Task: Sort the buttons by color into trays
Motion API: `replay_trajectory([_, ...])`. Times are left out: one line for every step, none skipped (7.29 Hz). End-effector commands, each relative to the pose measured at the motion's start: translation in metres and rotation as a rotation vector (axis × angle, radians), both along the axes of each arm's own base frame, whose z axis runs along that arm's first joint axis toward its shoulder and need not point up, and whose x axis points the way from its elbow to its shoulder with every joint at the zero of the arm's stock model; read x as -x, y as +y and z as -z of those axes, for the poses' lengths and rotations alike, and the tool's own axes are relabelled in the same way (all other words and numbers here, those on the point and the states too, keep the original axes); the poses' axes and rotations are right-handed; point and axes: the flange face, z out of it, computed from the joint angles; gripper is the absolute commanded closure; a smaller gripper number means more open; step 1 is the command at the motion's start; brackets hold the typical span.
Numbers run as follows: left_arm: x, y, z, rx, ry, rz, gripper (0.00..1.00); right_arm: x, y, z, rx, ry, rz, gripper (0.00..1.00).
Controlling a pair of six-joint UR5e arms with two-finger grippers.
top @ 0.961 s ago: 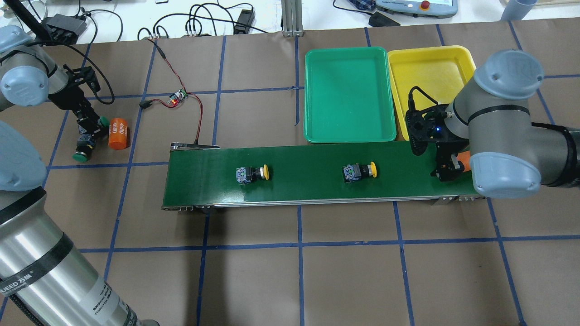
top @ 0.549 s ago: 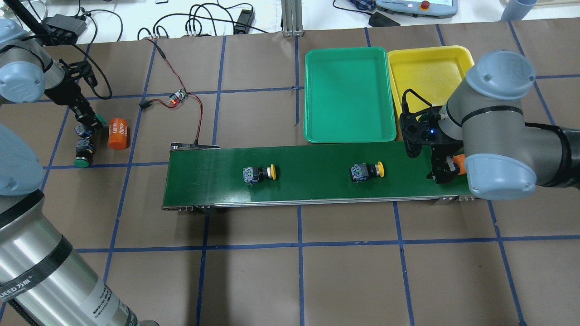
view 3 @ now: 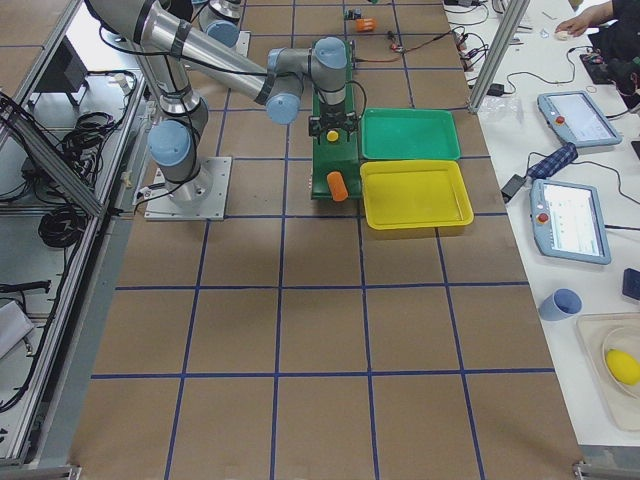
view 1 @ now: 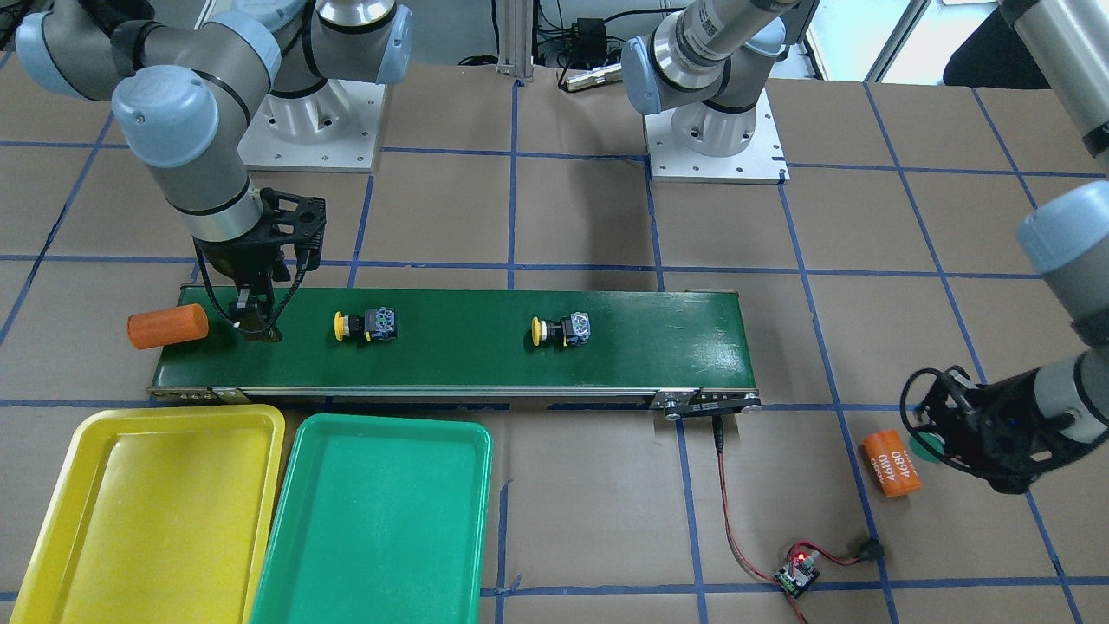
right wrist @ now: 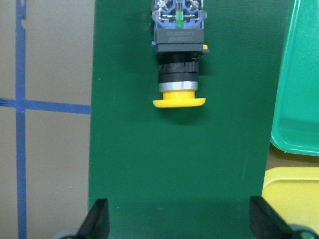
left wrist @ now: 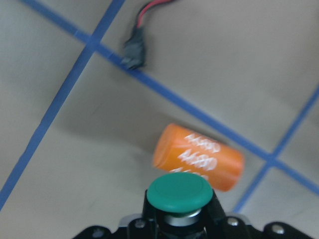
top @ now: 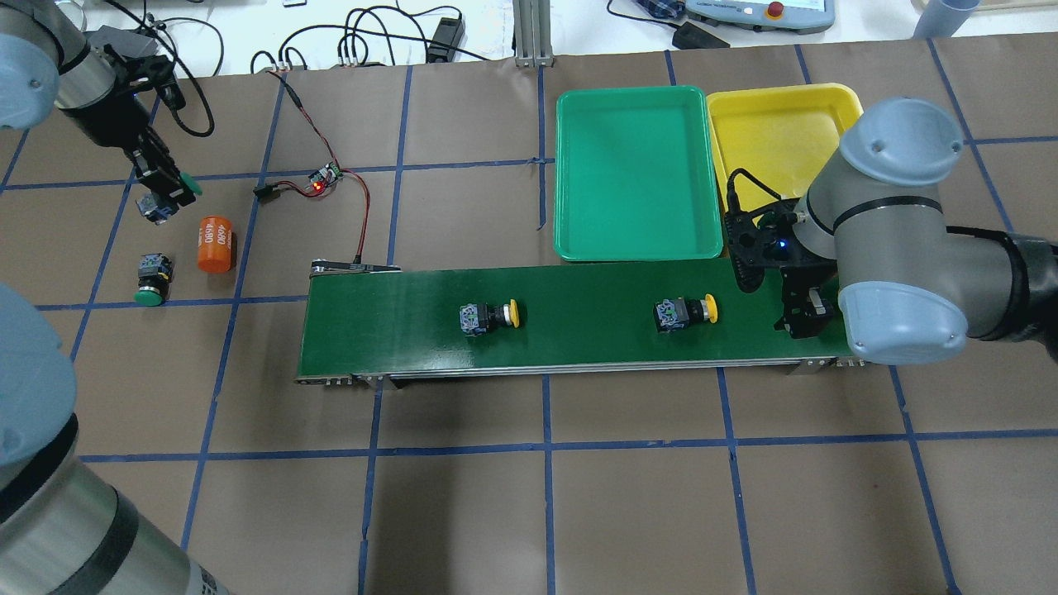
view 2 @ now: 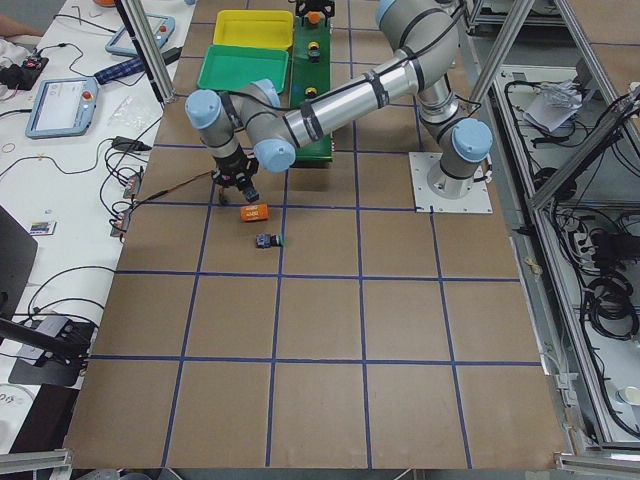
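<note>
An orange cylinder marked 4680 (top: pixel 216 243) lies below and just ahead of the left gripper (top: pixel 168 195), a plain orange cylinder (view 1: pixel 167 326) just beside the right gripper (view 1: pixel 253 321), with the dark-green conveyor belt (view 1: pixel 468 360) beneath that gripper.

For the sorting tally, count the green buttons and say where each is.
2. One button lies on the table by the 4680 cylinder; the other button is held in the left gripper. None seems hidden.

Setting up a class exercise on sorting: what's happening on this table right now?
The left gripper holds a green button above the table; a second green button lies on it. Two yellow buttons lie on the conveyor belt, the open right gripper over its end. The green tray and yellow tray hold no buttons.
</note>
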Motion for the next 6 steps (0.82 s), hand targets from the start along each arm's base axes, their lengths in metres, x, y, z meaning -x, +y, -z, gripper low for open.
replay_trajectory([0.125,0.052,-0.018,-0.025,-0.010,0.091,1.00,0.000,-0.006,0.017,-0.019,-0.008,0.006,0.00])
replay_trajectory([0.171,0.078,-0.019,-0.029,-0.007,0.151,1.00,0.000,-0.006,0.017,-0.019,-0.008,0.006,0.00])
replay_trajectory([0.207,0.111,0.004,-0.081,-0.005,0.211,1.00,0.000,-0.006,0.018,-0.022,-0.007,0.017,0.00])
replay_trajectory([0.237,0.129,0.023,-0.024,-0.020,0.268,1.00,-0.001,-0.005,0.023,-0.034,-0.011,0.028,0.00])
replay_trajectory([0.253,0.139,0.036,0.019,-0.027,0.299,1.00,-0.003,-0.003,0.030,-0.049,-0.015,0.038,0.00])
replay_trajectory([0.259,0.147,0.055,-0.004,-0.027,0.307,1.00,-0.007,0.000,0.032,-0.054,-0.016,0.034,0.00])
